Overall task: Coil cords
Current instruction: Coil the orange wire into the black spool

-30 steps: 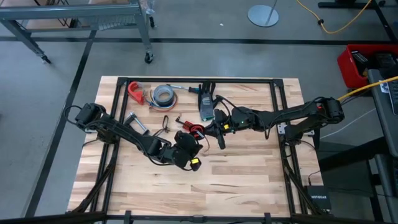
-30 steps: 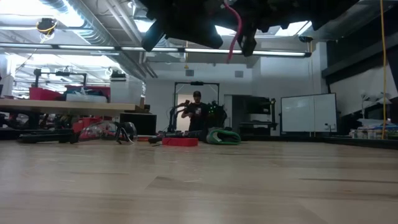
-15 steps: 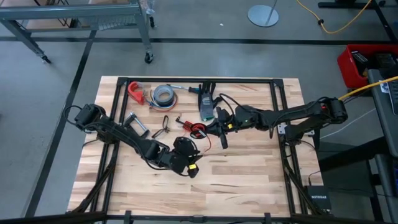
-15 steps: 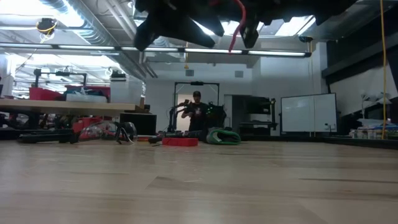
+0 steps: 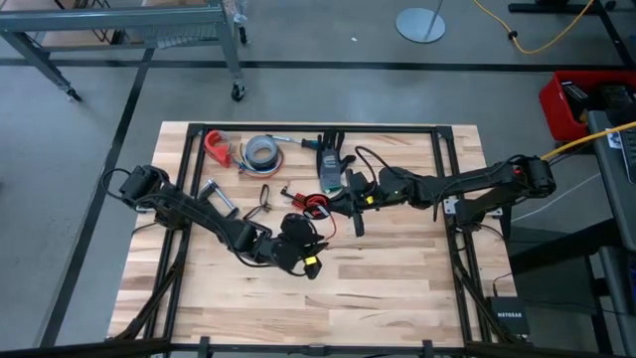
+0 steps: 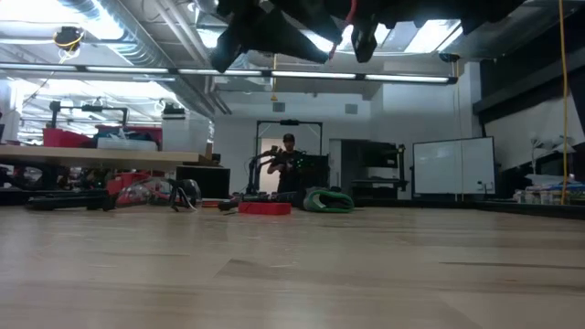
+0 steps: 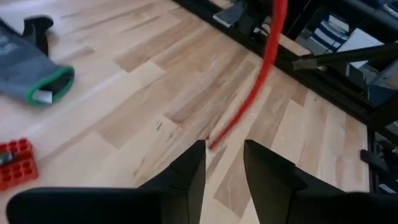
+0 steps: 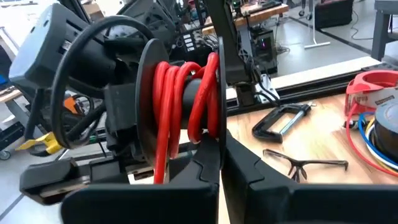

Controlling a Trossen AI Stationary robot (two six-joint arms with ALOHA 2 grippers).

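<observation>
A: So, where is the red cord [image 8: 186, 93]?

B: Most of it is wound round a black reel [image 8: 144, 106]. The reel is up off the desk [image 5: 388, 288], near the middle. One loose end hangs down from it, and its tip is high above the wood.

A: Who holds the reel?

B: The right gripper [image 8: 222, 155] does. Its fingers are pressed tight on the thin edge of the reel. From above you see the right arm reach in from the right side, and the red loops sit just by its tip.

A: And the left gripper [image 7: 222, 149]?

B: It is a little nearer the front of the desk, just beside the reel. Its fingers [image 7: 189, 165] have a small gap between them. Nothing is in the gap. The loose red end hangs right in front of them.

A: What else is on the desk?

B: A grey glove [image 7: 34, 71] with a green cuff, and a small red block [image 7: 15, 165] near it. At the back there is a grey tape roll [image 5: 262, 151] and a red clamp [image 5: 216, 146]. A metal clamp [image 8: 283, 121] and a pair of glasses [image 8: 305, 163] lie on the left part.

A: Anybody in the room?

B: Yes, one person [image 6: 289, 164] stands far back, well away from the desk.
</observation>
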